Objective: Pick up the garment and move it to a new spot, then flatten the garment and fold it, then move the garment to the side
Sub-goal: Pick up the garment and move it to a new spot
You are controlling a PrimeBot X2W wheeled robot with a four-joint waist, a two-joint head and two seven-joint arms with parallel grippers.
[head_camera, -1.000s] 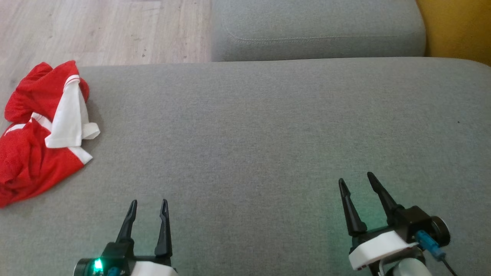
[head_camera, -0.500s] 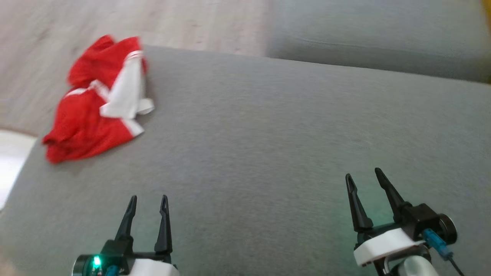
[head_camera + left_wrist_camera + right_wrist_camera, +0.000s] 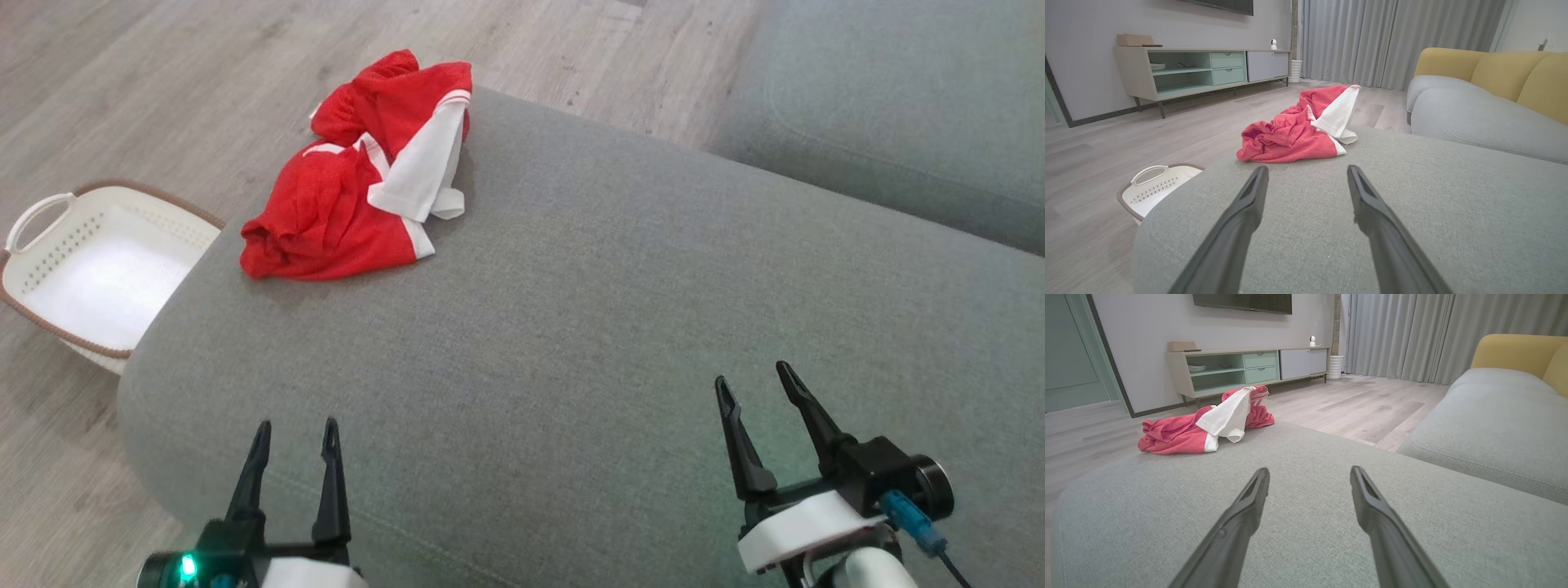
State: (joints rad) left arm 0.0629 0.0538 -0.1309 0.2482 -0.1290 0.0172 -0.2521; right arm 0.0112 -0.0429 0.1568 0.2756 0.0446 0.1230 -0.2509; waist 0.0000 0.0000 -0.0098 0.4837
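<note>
**Crumpled garment at the cushion's far left edge**

The red-and-white garment (image 3: 326, 229) lies bunched on the grey sofa cushion (image 3: 571, 327), far left. Well apart, at the near edge, the left gripper (image 3: 295, 426) and right gripper (image 3: 751, 380) have their fingers spread, empty. A white basket (image 3: 61, 253) sits on the floor (image 3: 163, 98), left.

living room; sofa (image 3: 1474, 118), tv cabinet (image 3: 1208, 67)

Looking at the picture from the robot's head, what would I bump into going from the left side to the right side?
White basket on the floor → red and white garment on the grey sofa → right gripper.
</note>
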